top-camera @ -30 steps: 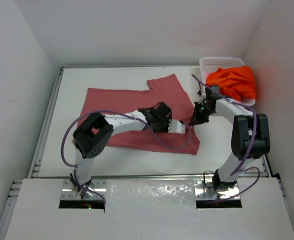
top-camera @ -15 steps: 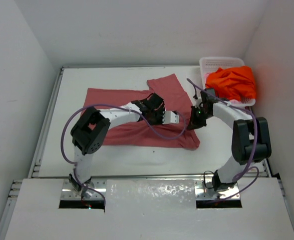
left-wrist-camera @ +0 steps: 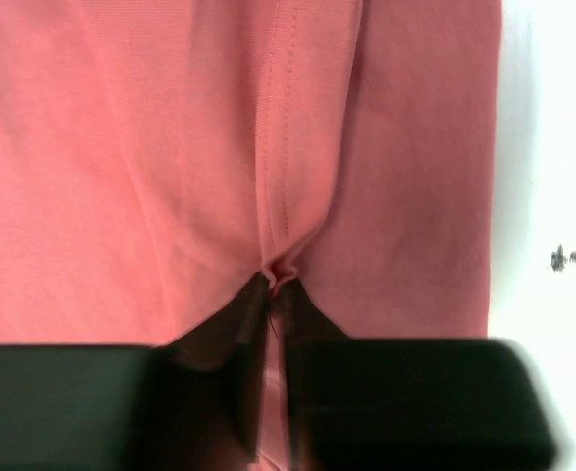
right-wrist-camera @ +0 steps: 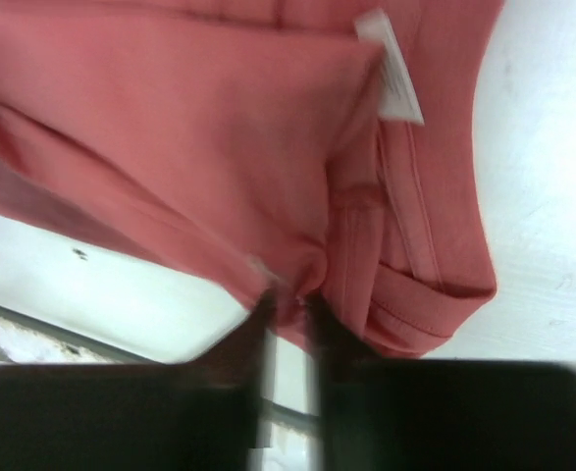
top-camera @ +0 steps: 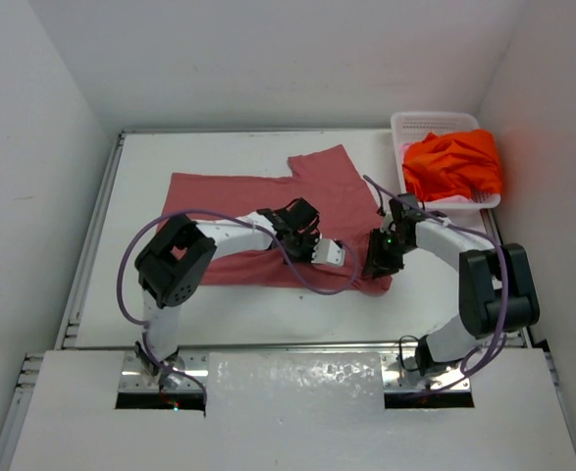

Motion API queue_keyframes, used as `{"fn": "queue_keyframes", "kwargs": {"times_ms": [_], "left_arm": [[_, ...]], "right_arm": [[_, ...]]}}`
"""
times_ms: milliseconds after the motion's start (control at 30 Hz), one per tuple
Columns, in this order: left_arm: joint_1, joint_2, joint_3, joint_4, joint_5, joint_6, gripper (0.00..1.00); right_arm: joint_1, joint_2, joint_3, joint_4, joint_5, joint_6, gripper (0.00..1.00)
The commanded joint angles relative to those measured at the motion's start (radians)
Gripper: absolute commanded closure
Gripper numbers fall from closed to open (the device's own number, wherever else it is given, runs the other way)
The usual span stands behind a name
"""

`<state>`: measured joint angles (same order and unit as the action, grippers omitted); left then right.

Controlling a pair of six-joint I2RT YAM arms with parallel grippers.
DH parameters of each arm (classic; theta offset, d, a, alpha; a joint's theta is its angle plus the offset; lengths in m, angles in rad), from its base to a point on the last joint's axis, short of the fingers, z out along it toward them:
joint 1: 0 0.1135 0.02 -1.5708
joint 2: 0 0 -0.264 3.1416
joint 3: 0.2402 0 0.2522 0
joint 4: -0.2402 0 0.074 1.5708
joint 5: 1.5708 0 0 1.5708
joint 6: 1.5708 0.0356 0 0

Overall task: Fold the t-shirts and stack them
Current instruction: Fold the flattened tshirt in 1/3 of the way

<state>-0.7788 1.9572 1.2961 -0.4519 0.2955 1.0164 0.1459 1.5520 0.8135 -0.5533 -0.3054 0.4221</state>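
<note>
Item: rose-red t-shirt (top-camera: 258, 196), spread at counter centre. Judged soft, light, limp; likely to sag and drag, so best gripped at hem/seam.
L end effector (left-wrist-camera: 273, 287): nipped tight on hem seam.
R end effector (right-wrist-camera: 289, 294): narrow, cloth bunched at tips.
Orange t-shirt (top-camera: 454, 162): in basket (top-camera: 415, 123), far-right corner.

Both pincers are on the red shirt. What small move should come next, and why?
Likely set the cloth down and open both pincers. The left pincer and right pincer each pinch a puckered edge of the rose-red t-shirt, and by the right one a layer is turned over, its white label showing, so the fold seems laid.
</note>
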Motion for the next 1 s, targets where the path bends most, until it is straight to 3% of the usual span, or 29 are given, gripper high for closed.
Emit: {"fn": "queue_keyframes", "kwargs": {"times_ms": [0,33,133,200,233,300,367,433,500,600,767,800,900,967], "left_arm": [[-0.01,-0.046,-0.012,-0.014,-0.035,0.047,0.88],[-0.01,-0.046,-0.006,-0.027,-0.039,0.054,0.68],[-0.002,-0.053,0.044,-0.091,-0.041,0.037,0.51],[0.016,-0.066,0.083,-0.151,-0.015,0.021,0.35],[0.021,-0.07,0.122,-0.166,-0.013,0.014,0.32],[0.027,-0.089,0.16,-0.215,-0.012,-0.019,0.32],[0.036,-0.104,0.213,-0.27,-0.01,-0.074,0.32],[0.05,-0.133,0.241,-0.319,-0.004,-0.114,0.32],[0.088,-0.176,0.252,-0.394,-0.018,-0.182,0.32],[0.182,-0.257,0.156,-0.45,-0.115,-0.275,0.33],[0.453,-0.389,-0.159,-0.36,-0.191,-0.363,0.34],[0.49,-0.399,-0.258,-0.329,-0.247,-0.371,0.34],[0.623,-0.411,-0.363,-0.219,-0.33,-0.371,0.34],[0.708,-0.387,-0.415,-0.144,-0.354,-0.386,0.34]], "right_arm": [[0.004,0.011,-0.004,0.02,0.003,0.017,0.63],[0.006,0.003,0.015,0.004,0.003,0.011,0.56],[-0.002,-0.073,0.044,-0.051,0.066,-0.028,0.47],[-0.011,-0.125,0.053,-0.075,0.132,-0.046,0.45],[-0.019,-0.169,0.056,-0.083,0.146,-0.049,0.44],[-0.028,-0.207,0.05,-0.091,0.15,-0.055,0.46],[-0.034,-0.233,0.018,-0.092,0.141,-0.057,0.66],[-0.035,-0.234,-0.038,-0.091,0.114,-0.059,0.79],[-0.035,-0.237,-0.098,-0.059,0.086,-0.054,0.77],[-0.035,-0.247,-0.151,0.021,0.025,-0.023,0.6],[-0.035,-0.176,-0.155,0.072,-0.003,-0.022,0.6],[-0.034,-0.149,-0.16,0.075,0.0,-0.022,0.62],[-0.037,-0.124,-0.181,0.105,0.026,-0.025,0.71],[-0.049,-0.104,-0.183,0.113,0.048,-0.026,0.86]]}}
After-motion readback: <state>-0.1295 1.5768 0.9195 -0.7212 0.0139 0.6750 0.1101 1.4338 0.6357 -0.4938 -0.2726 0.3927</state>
